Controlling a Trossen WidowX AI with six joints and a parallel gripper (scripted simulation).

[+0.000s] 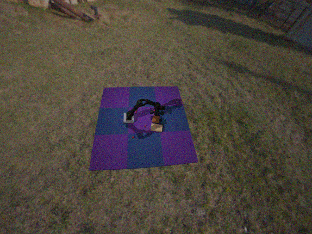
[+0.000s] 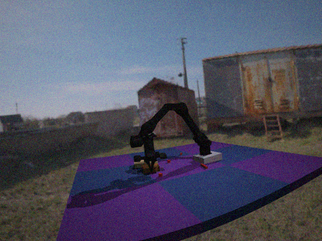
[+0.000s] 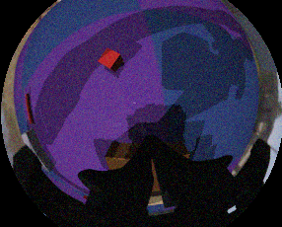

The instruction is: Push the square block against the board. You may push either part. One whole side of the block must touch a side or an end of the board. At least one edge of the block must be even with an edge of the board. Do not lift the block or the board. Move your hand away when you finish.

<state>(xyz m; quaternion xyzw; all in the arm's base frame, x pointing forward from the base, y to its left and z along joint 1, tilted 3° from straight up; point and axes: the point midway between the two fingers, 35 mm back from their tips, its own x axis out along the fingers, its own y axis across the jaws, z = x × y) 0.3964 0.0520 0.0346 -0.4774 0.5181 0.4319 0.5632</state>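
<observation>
The orange-brown square block [image 1: 155, 119] [image 2: 145, 168] [image 3: 117, 162] lies flat on the mat, partly hidden by the fingers in the exterior view and the wrist view. The tan board [image 1: 156, 128] [image 2: 138, 164] [image 3: 155, 200] lies flat beside it, on the near side in the top view. The two look very close; whether they touch fully is too small to tell. The board looks wider than the block, reaching past it on the right in the top view. My gripper [image 2: 151, 170] [image 3: 150, 137] is shut and empty, low at the block's side away from the board.
Small red pieces lie on the purple and blue mat [image 1: 108, 152] [image 2: 134, 204]: one red cube [image 2: 160, 175] [image 3: 109, 58] is near the block, others lie toward the white arm base [image 1: 125, 118] [image 2: 211, 158]. Grass surrounds the mat.
</observation>
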